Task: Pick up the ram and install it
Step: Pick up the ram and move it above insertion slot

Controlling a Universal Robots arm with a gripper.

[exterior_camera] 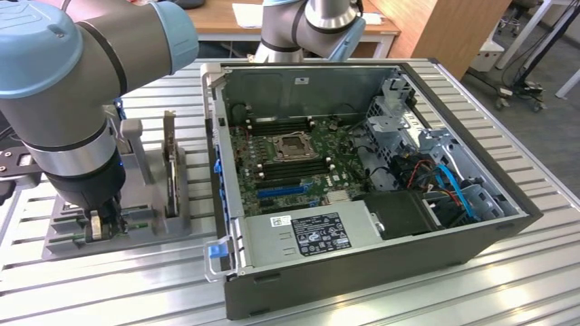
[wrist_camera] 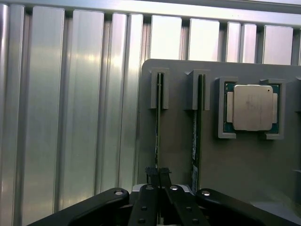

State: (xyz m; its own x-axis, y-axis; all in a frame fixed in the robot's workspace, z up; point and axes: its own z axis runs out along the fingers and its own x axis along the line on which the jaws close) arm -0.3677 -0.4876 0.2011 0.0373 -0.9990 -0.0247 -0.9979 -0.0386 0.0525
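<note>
On the slatted metal worktop (exterior_camera: 109,292), near its edge at the exterior view's left, a grey holder (exterior_camera: 145,239) is placed. The arm is lowered over it, and the pincer (exterior_camera: 95,229) is seen down among the holder's posts. In the wrist view the fingertips (wrist_camera: 151,175) are drawn narrow together on the ram (wrist_camera: 157,127). This is a thin green stick, stood on its long edge between slotted posts. It seems to be stored this way so that both flat faces can be reached from above. The ram is thus gripped, but it sits in the holder and is not yet lifted out. Just beside it a second stick (wrist_camera: 194,141) is stood in the same manner, and next to that a processor (wrist_camera: 250,107) is laid flat in a framed pocket.

Further to the exterior view's right, at the holder's side nearest the case, a dark expansion card (exterior_camera: 170,159) is stood upright. Then the open computer case (exterior_camera: 363,272) is found near the middle of the worktop. It is laid on its side, probably so that the motherboard (exterior_camera: 272,170) faces up and the memory slots (exterior_camera: 272,125) can be approached from above. A power supply (exterior_camera: 308,234) is mounted at the case's near end.
</note>
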